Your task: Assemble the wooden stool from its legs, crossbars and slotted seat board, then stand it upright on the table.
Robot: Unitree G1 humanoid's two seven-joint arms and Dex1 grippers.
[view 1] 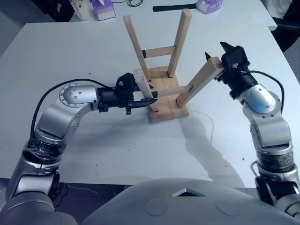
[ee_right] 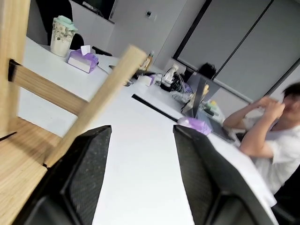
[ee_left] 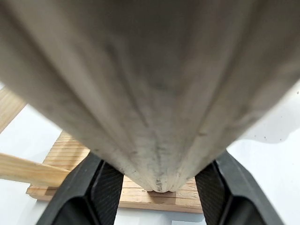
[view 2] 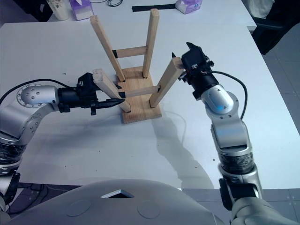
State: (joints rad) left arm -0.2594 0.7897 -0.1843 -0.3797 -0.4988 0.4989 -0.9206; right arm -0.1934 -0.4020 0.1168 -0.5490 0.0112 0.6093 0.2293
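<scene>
Two grippers sit at the near pair of legs of a stool that lies upside down on the white table [view 1: 93, 150]. On my left wrist feed, the left gripper [view 1: 149, 96] has its fingers [ee_left: 105, 185] clamped on either side of the near-left leg [view 1: 139, 77], about halfway up the leg. That leg leans to the left as it rises.

The seat lies flat on the table near the middle, with all four legs pointing up from it. A thin crossbar [view 1: 171, 91] runs between the near-left leg and the near-right leg [view 1: 199, 83], which tilts up and to the right.

The right gripper [view 1: 215, 51] is at the top end of the near-right leg. Its fingers [ee_right: 89, 164] are spread apart with nothing between them. From the head views I can't tell whether the gripper actually touches the wood.

Farther back, the far-left leg [view 1: 136, 47] and far-right leg [view 1: 179, 42] rise from the seat, joined by a second crossbar [view 1: 161, 51] about halfway up. The far-left leg leans left and the far-right leg leans slightly right.

Along the far edge I see a cup [view 1: 80, 9], two purple tissue packs [view 1: 103, 8] [view 1: 208, 5] and a black strip [view 1: 173, 8], all well apart from the stool.
</scene>
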